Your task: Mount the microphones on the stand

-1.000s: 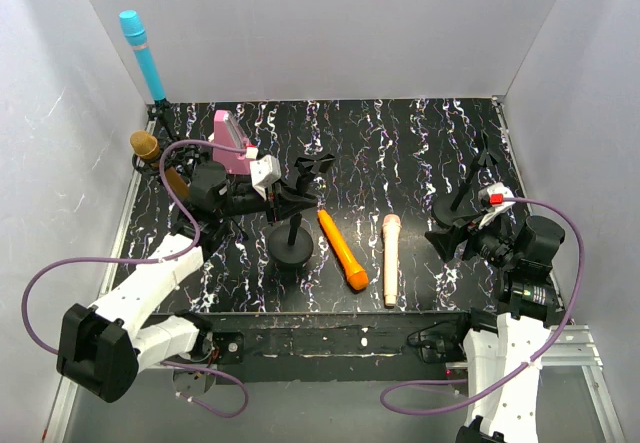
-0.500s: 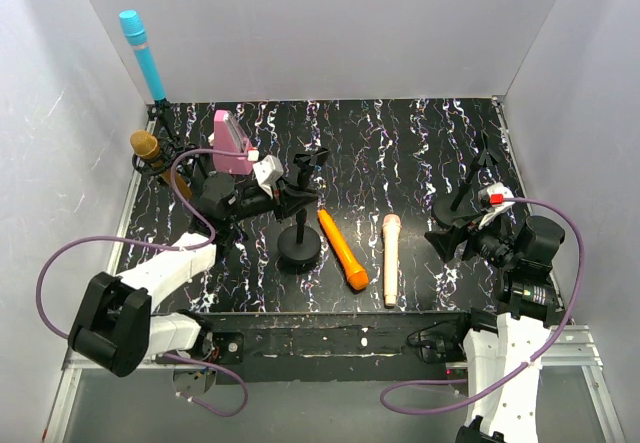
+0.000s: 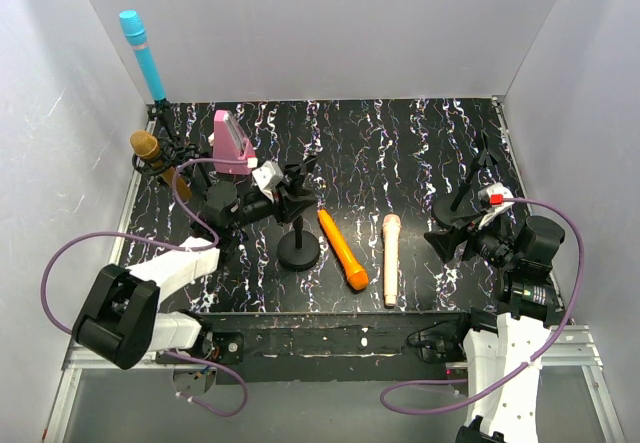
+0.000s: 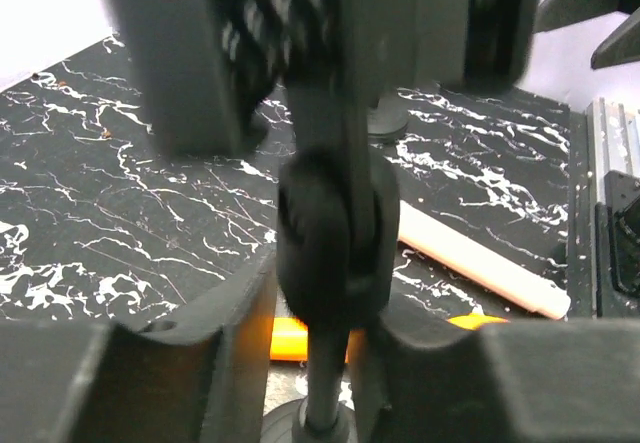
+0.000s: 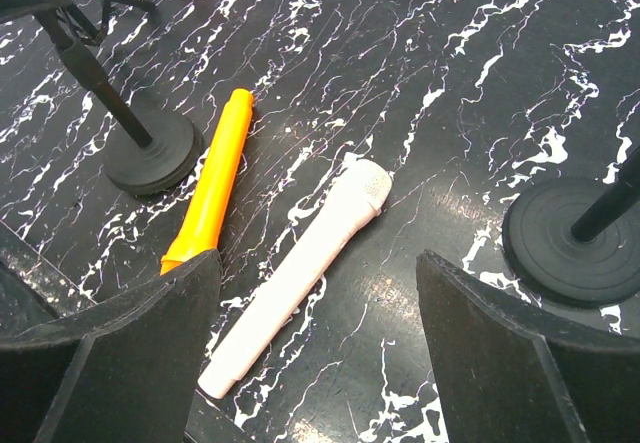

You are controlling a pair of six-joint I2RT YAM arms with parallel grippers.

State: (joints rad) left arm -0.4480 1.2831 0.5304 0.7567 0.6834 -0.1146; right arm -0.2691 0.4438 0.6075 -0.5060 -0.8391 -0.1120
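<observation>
Top view: the left tool (image 3: pixel 288 191) is at the clip of the middle stand (image 3: pixel 298 251), centre-left. The cyan microphone (image 3: pixel 143 53) and gold microphone (image 3: pixel 148 147) sit on stands at the upper left. The orange microphone (image 3: pixel 343 250) and peach microphone (image 3: pixel 390 258) lie on the desk (image 3: pixel 400 153), lower centre. The right tool (image 3: pixel 447 238) hovers at the right.

Left wrist view: the fingers flank the stand's black knuckle (image 4: pixel 330 253); whether they pinch it I cannot tell.

Right wrist view: the jaws are spread and empty above the peach microphone. The step looks like setting the clip. Next, lift a lying microphone and seat it. No containers show.

orange microphone (image 3: pixel 342 250), peach microphone (image 3: pixel 389 259), white-veined black table (image 3: pixel 400 153)
</observation>
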